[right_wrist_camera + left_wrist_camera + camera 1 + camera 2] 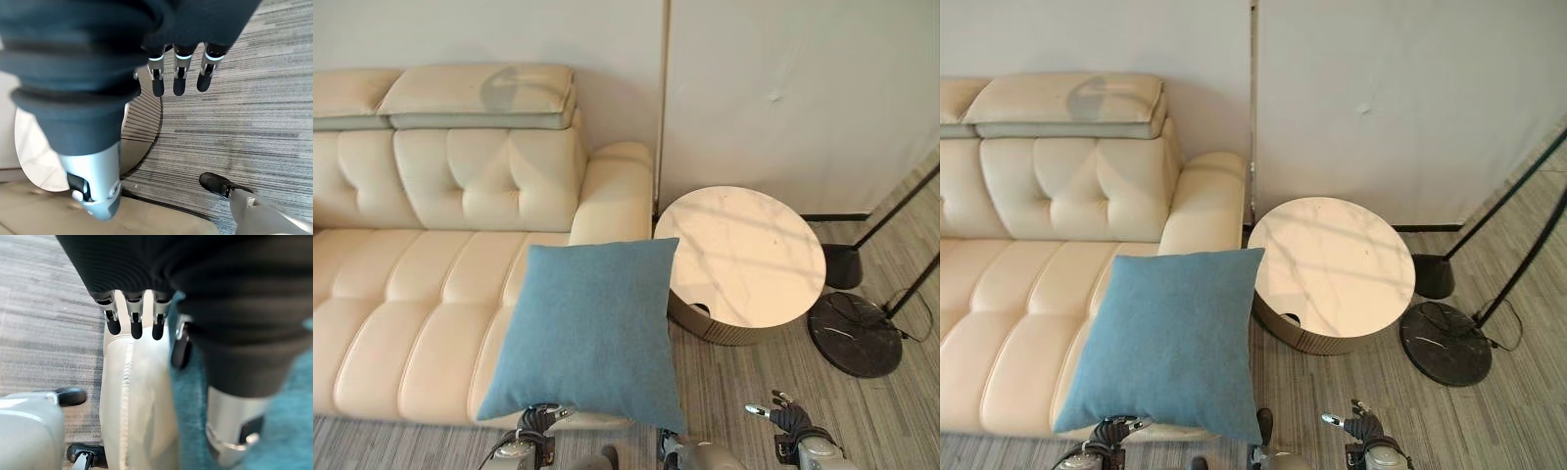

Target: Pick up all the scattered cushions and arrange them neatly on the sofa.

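On cream sofa (401, 323), toward four o'clock: blue cushion (592, 328) overhanging front edge, needs straightening. Left hand (134, 316) and right hand (178, 71) relaxed, empty.

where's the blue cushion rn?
In the left eye view the blue cushion lies on the right end of the sofa seat, overhanging its front edge, beside the round side table and just beyond the left hand.

A plain blue cushion (587, 328) lies on a cream tufted leather sofa (421, 294), beside a pale marble-veined round table (742, 257) with a ribbed beige side, on grey striped carpet (862, 411), near a black lamp base (854, 335).
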You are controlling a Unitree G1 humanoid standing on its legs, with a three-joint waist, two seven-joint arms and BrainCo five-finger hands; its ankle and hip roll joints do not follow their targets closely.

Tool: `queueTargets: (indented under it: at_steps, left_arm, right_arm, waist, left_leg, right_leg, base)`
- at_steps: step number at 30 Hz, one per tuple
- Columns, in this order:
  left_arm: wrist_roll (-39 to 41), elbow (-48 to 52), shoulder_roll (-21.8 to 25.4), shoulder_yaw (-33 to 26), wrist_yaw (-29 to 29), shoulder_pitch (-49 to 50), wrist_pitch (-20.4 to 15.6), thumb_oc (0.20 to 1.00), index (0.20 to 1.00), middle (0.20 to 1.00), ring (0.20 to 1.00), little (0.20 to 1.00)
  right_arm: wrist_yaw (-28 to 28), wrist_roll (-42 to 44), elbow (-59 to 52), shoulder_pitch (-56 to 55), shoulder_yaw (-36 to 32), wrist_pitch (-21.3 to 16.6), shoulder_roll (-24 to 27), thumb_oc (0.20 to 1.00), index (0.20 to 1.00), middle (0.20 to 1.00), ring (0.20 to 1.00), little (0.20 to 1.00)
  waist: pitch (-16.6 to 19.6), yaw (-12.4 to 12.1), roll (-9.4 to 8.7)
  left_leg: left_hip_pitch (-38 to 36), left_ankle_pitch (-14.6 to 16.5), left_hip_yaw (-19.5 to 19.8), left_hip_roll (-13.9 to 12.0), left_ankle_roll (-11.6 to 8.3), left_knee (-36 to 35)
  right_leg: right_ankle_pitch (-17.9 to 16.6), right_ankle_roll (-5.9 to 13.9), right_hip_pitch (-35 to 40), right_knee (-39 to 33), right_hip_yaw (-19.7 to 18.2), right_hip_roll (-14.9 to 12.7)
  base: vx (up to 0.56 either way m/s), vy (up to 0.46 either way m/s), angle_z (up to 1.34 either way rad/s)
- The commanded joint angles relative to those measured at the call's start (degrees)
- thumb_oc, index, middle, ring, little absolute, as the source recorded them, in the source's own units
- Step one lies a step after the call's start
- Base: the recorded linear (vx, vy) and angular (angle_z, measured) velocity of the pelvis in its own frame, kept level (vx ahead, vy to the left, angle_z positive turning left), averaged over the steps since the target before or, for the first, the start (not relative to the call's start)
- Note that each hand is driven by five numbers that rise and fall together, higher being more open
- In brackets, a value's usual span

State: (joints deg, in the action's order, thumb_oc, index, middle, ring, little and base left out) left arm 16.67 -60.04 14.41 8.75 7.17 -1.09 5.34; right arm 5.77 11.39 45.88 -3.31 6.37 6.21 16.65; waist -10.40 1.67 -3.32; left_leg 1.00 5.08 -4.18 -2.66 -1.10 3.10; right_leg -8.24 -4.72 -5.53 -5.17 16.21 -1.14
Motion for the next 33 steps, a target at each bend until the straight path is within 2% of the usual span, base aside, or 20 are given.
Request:
queueTargets:
  at_steps: [1,5,11,14,15,19,22,25,26,29,30,31,33]
  left_arm:
    - [-3.1,-3.4,0.3,-1.8,1.3,1.7,0.1,1.0,1.0,1.0,1.0,1.0]
    - [-5.1,-10.0,0.3,-4.8,1.6,2.5,0.4,1.0,1.0,1.0,1.0,1.0]
    - [-4.1,-16.1,2.5,-11.0,2.3,3.8,1.5,1.0,1.0,1.0,1.0,1.0]
    - [-0.2,-19.2,7.3,-18.2,3.3,4.4,1.7,1.0,1.0,1.0,1.0,1.0]
    - [-0.2,-19.2,7.3,-18.2,3.3,4.4,1.7,1.0,1.0,1.0,1.0,1.0]
    - [2.9,-20.1,15.7,-24.6,3.7,3.4,1.2,1.0,1.0,1.0,1.0,1.0]
    - [5.2,-16.3,20.2,-26.9,3.7,3.0,0.0,1.0,1.0,1.0,1.0,1.0]
    - [7.1,-12.7,21.4,-27.8,3.5,3.9,-0.7,1.0,1.0,1.0,1.0,1.0]
    - [9.3,-5.0,22.6,-28.9,3.8,4.9,-1.5,1.0,1.0,1.0,1.0,1.0]
    - [16.3,8.5,21.5,-29.8,4.1,6.4,-2.9,1.0,1.0,1.0,1.0,1.0]
    - [19.2,15.8,19.8,-28.7,4.3,6.6,-3.6,1.0,1.0,1.0,1.0,1.0]
    - [19.2,15.9,19.8,-28.7,4.3,6.6,-3.6,1.0,1.0,1.0,1.0,1.0]
    - [21.5,23.8,17.5,-25.3,3.6,5.5,-3.2,1.0,1.0,1.0,1.0,1.0]
  right_arm:
    - [1.0,1.5,1.4,0.3,0.3,-1.4,1.9,1.0,1.0,1.0,1.0,1.0]
    - [0.4,1.8,2.8,0.1,0.1,-1.5,1.5,1.0,1.0,1.0,1.0,1.0]
    - [-0.3,2.1,5.5,-0.1,-0.2,-1.2,0.4,1.0,1.0,1.0,1.0,1.0]
    - [-0.4,3.0,6.9,-0.3,-2.1,-0.7,1.1,1.0,1.0,1.0,1.0,1.0]
    - [-0.4,3.0,6.9,-0.3,-2.0,-0.7,1.1,1.0,1.0,1.0,1.0,1.0]
    - [0.0,4.2,6.7,-0.6,-6.2,-0.2,4.7,1.0,1.0,1.0,1.0,1.0]
    - [0.4,5.4,3.0,-1.8,-10.8,-0.1,8.8,1.0,1.0,1.0,1.0,1.0]
    - [0.8,5.9,-1.1,-3.5,-13.8,0.0,10.5,1.0,1.0,1.0,1.0,1.0]
    - [0.8,6.1,-6.7,-5.3,-17.0,0.4,11.5,1.0,1.0,1.0,1.0,1.0]
    - [0.9,5.1,-13.4,-6.4,-19.5,1.2,12.4,1.0,1.0,1.0,1.0,1.0]
    - [0.5,4.4,-15.3,-5.5,-19.2,1.8,12.8,1.0,1.0,1.0,1.0,1.0]
    - [0.5,4.4,-15.3,-5.5,-19.2,1.8,12.9,1.0,1.0,1.0,1.0,1.0]
    - [-0.5,2.3,-18.2,-2.8,-16.6,3.1,13.8,1.0,1.0,1.0,1.0,1.0]
  waist:
    - [1.3,0.6,-0.35]
    - [2.0,1.1,1.02]
    - [2.3,0.4,0.91]
    - [2.6,-0.2,0.64]
    - [2.6,-0.2,0.63]
    - [3.0,-0.3,0.64]
    - [3.1,-0.1,0.81]
    - [3.3,0.1,1.01]
    - [3.3,0.2,1.21]
    - [3.6,0.1,1.34]
    - [3.6,-0.1,1.38]
    - [3.7,-0.1,1.37]
    - [3.5,-0.4,1.34]
  left_leg:
    - [0.2,-7.1,-2.4,-1.4,-2.05,-5.9]
    - [-1.3,-7.2,-3.9,-1.4,-2.83,-8.1]
    - [-2.6,-5.6,-4.6,-0.6,-2.53,-8.1]
    - [-3.0,-4.9,-4.7,0.0,-2.16,-8.1]
    - [-3.0,-4.9,-4.7,0.0,-2.16,-8.1]
    - [-3.2,-4.2,-5.1,0.5,-1.78,-8.1]
    - [-3.4,-3.9,-5.3,0.9,-1.46,-8.1]
    - [-3.4,-3.7,-5.3,1.1,-1.2,-8.1]
    - [-3.7,-3.5,-5.3,1.4,-1.04,-8.1]
    - [-3.9,-3.2,-5.1,1.7,-0.67,-8.1]
    - [-3.9,-3.0,-4.9,1.9,-0.46,-8.1]
    - [-3.8,-3.1,-4.9,1.9,-0.43,-8.1]
    - [-4.0,-2.8,-4.5,2.2,-0.14,-8.1]
  right_leg:
    - [11.3,7.32,5.7,0.2,-2.0,-1.4]
    - [11.2,7.35,6.0,0.2,-1.6,-1.1]
    - [11.0,7.99,7.2,0.2,-1.2,-1.8]
    - [10.7,8.74,7.6,0.2,-1.3,-2.4]
    - [10.7,8.75,7.6,0.2,-1.3,-2.5]
    - [10.2,9.61,7.6,0.2,-1.5,-3.1]
    - [9.8,10.2,7.6,0.2,-1.7,-3.6]
    - [9.5,10.55,7.5,0.2,-1.7,-3.9]
    - [9.4,10.83,7.7,0.2,-1.7,-4.1]
    - [9.2,11.22,7.8,0.2,-1.7,-4.5]
    - [9.2,11.3,7.9,0.2,-1.7,-4.7]
    - [9.1,11.29,7.7,0.2,-1.7,-4.8]
    - [9.0,11.44,7.9,0.2,-1.8,-5.0]
  base:
    - [0.0,0.067,0.06]
    - [0.04,0.174,-0.03]
    - [0.06,0.166,0.1]
    - [0.06,0.152,0.04]
    - [0.05,0.136,-0.05]
    - [0.03,0.129,-0.01]
    - [0.01,0.126,0.0]
    - [0.0,0.1,0.03]
    - [0.0,0.11,-0.01]
    - [-0.01,0.111,0.01]
    - [-0.02,0.069,0.05]
    - [-0.03,0.07,0.02]
    - [-0.03,0.058,0.01]
